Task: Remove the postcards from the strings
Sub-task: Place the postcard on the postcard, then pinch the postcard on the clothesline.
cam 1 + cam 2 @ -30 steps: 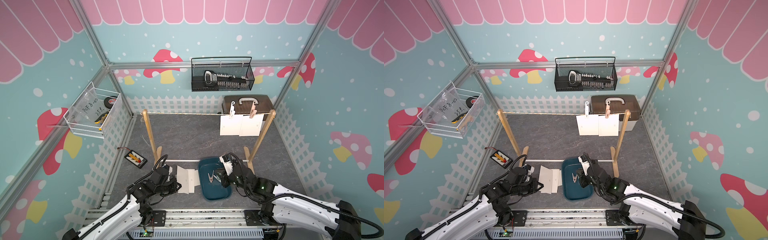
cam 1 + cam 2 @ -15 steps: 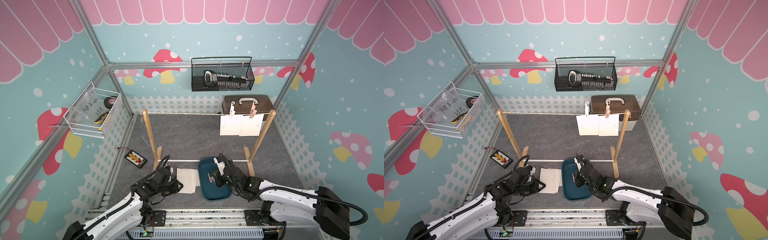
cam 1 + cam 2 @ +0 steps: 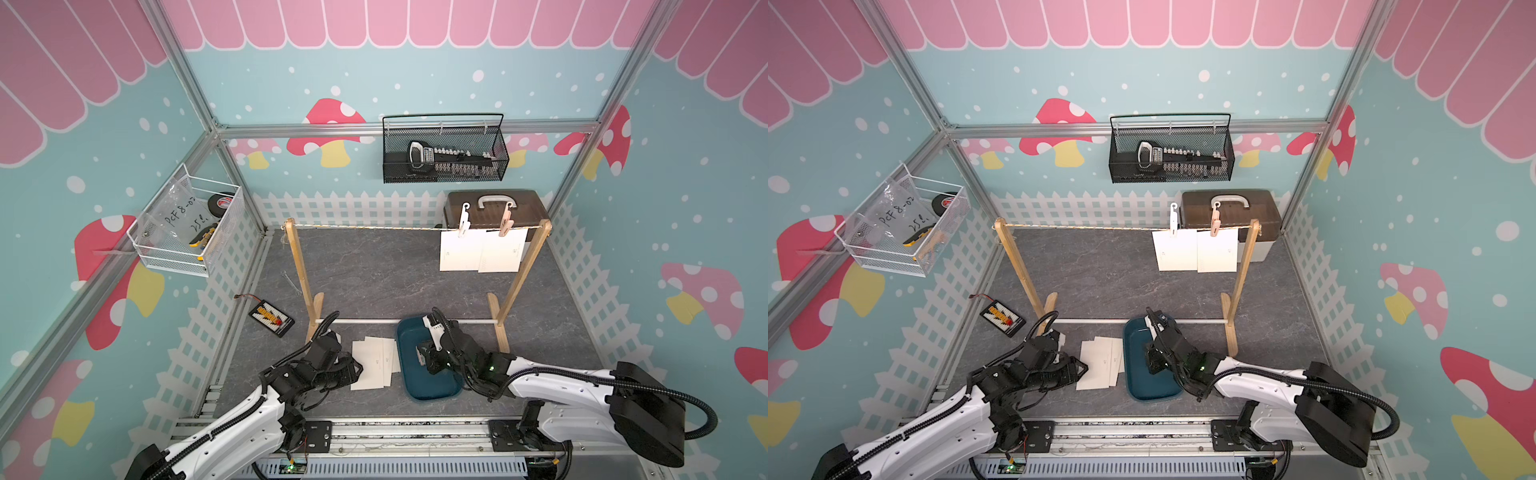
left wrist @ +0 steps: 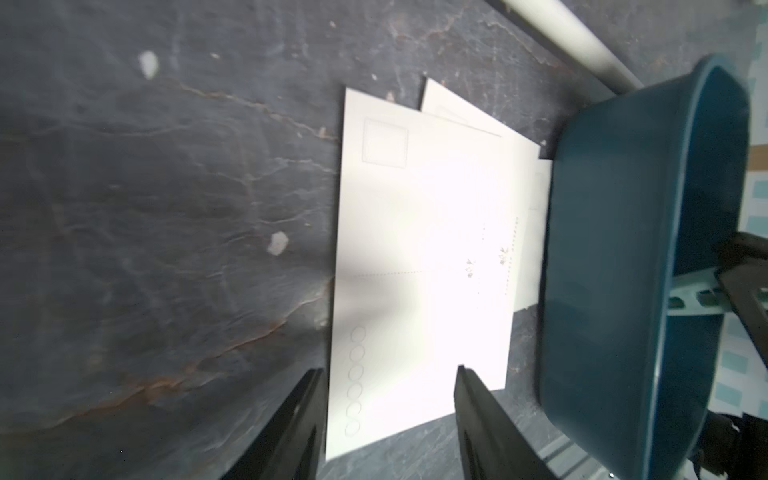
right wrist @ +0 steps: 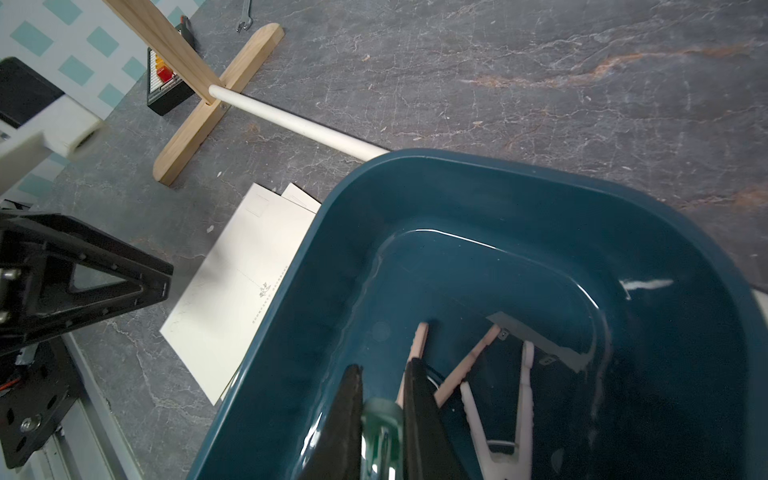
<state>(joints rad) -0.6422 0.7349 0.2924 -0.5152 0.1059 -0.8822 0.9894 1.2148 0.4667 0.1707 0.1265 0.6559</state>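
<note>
Two postcards (image 3: 461, 255) (image 3: 1175, 251) hang side by side at the right end of the strings (image 3: 365, 227), one under a white clothespin (image 3: 463, 218), the other under a pink clothespin (image 3: 505, 220). Three more cards (image 3: 374, 363) (image 4: 415, 270) lie fanned on the table beside the blue tray (image 3: 432, 392). My left gripper (image 4: 388, 370) is open, its fingers astride the top card's near corner. My right gripper (image 5: 382, 370) is inside the tray (image 5: 540, 187), shut on a green clothespin (image 5: 382, 415).
Pink (image 5: 469, 365) and white (image 5: 498, 415) clothespins lie in the tray. Wooden posts (image 3: 299, 274) (image 3: 523, 274) and a white rod (image 3: 361, 321) stand just behind both arms. A brown box (image 3: 494, 210) sits back right, a small black device (image 3: 271, 318) at left.
My left gripper has opened and let a card down onto the stack. My right gripper has moved left and down into the tray with the green clothespin.
</note>
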